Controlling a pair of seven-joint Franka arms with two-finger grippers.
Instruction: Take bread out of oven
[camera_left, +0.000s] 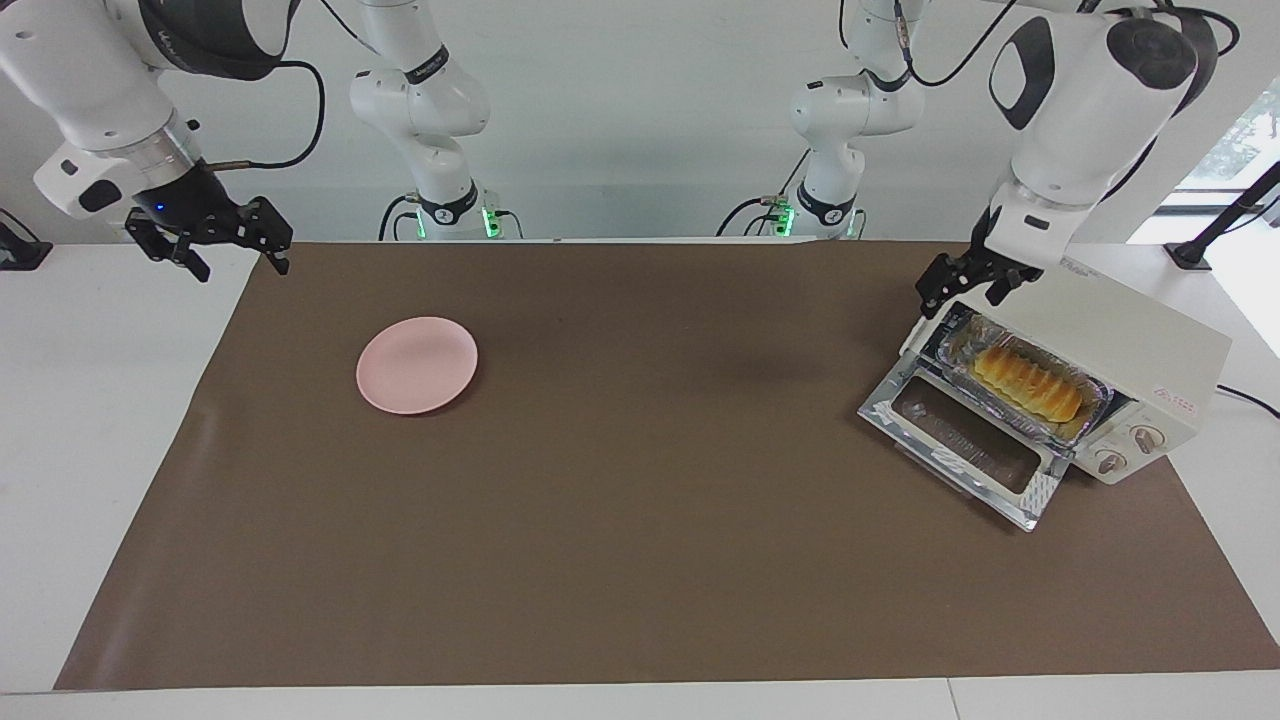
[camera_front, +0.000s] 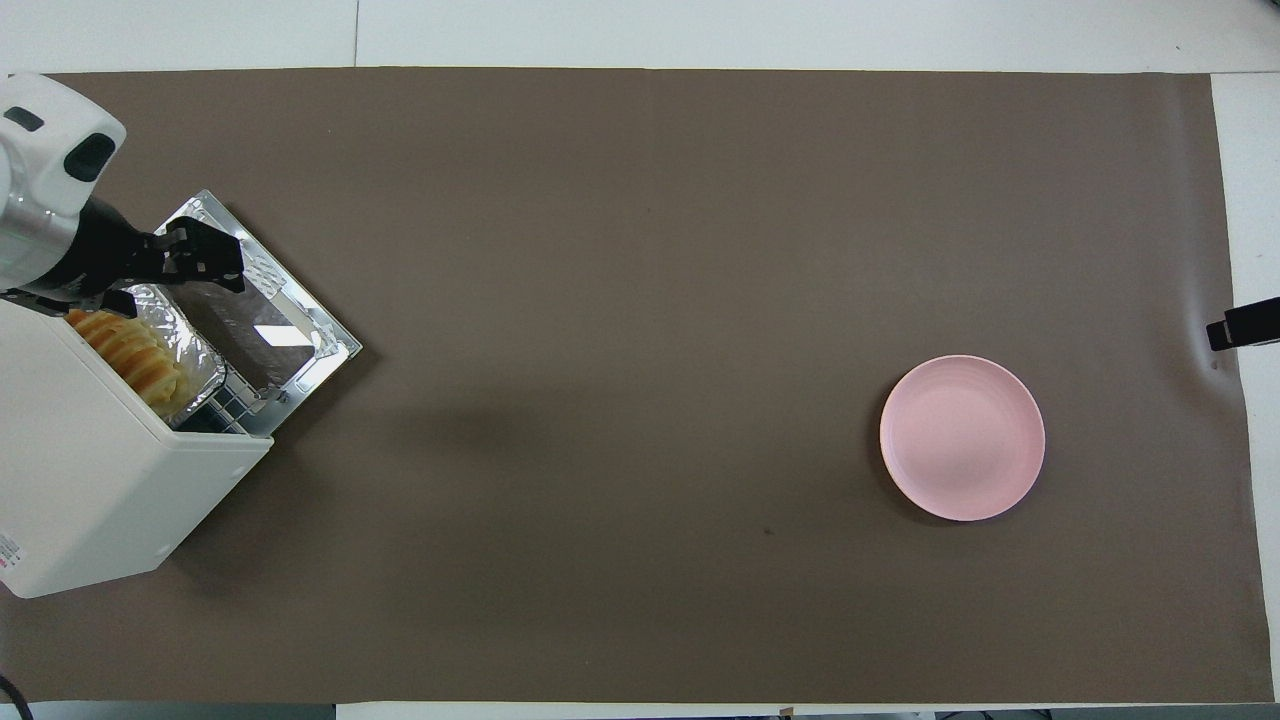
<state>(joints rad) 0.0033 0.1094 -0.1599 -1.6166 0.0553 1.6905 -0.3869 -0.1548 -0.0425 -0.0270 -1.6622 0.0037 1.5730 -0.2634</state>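
The cream-white oven (camera_left: 1135, 335) stands at the left arm's end of the table with its glass door (camera_left: 965, 440) dropped open. The golden ridged bread (camera_left: 1030, 385) lies in a crinkled foil tray (camera_left: 958, 330) that sticks partly out of the oven's mouth. My left gripper (camera_left: 966, 296) is open and hovers just over the end of the tray nearest the robots, beside the oven's top corner, holding nothing. In the overhead view the left gripper (camera_front: 205, 268) is over the tray (camera_front: 190, 335), next to the bread (camera_front: 130, 355) and the oven (camera_front: 90, 470). My right gripper (camera_left: 232, 252) is open and empty, and waits raised.
A round pink plate (camera_left: 417, 365) lies on the brown mat toward the right arm's end; it also shows in the overhead view (camera_front: 962, 437). The right gripper is over the mat's edge there, and only its tip (camera_front: 1240, 325) shows from overhead. The open door (camera_front: 262, 330) juts onto the mat.
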